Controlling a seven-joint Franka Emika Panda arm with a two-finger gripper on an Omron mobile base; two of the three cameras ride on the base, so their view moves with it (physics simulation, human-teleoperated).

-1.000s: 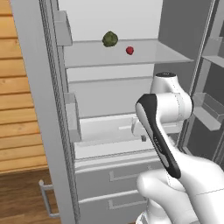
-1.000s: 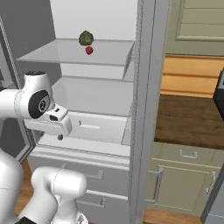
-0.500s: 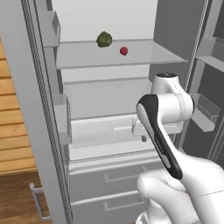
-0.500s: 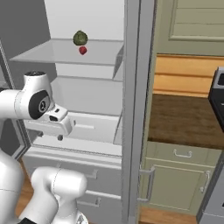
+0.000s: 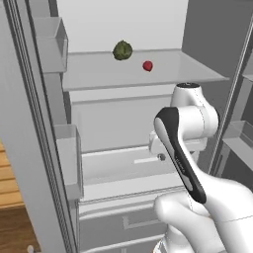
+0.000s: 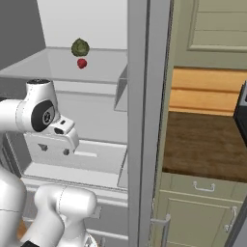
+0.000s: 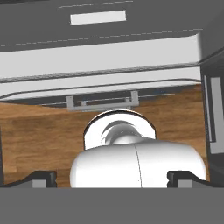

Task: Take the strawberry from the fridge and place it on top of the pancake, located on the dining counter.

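Observation:
The strawberry point(image 5: 147, 65) point(image 6: 82, 63) is a tiny red fruit on the upper pale shelf point(image 5: 99, 76) of the open fridge point(image 5: 123, 123). It lies just in front of a dark green lumpy ball point(image 5: 122, 50) point(image 6: 80, 48). My gripper point(image 7: 113, 179) hangs well below that shelf, in front of the lower compartment, and points down at the floor. Its fingertips point(image 7: 43, 178) stand far apart with nothing between them, so it is open. The hand point(image 6: 65, 132) sits folded close to the arm. The pancake and the dining counter are out of view.
The fridge's bottom drawers point(image 7: 100, 57) and a wooden floor point(image 7: 39, 131) lie under the hand. Door bins point(image 5: 69, 158) hang at the left, and a door edge point(image 6: 144, 120) stands at the right. Beyond it is a brown countertop point(image 6: 207, 144) over green cabinets point(image 6: 202, 212).
Both base views have shifted and the fridge looms larger, so the base has driven closer to it. The arm keeps the same folded pose. The strawberry has not moved on its shelf.

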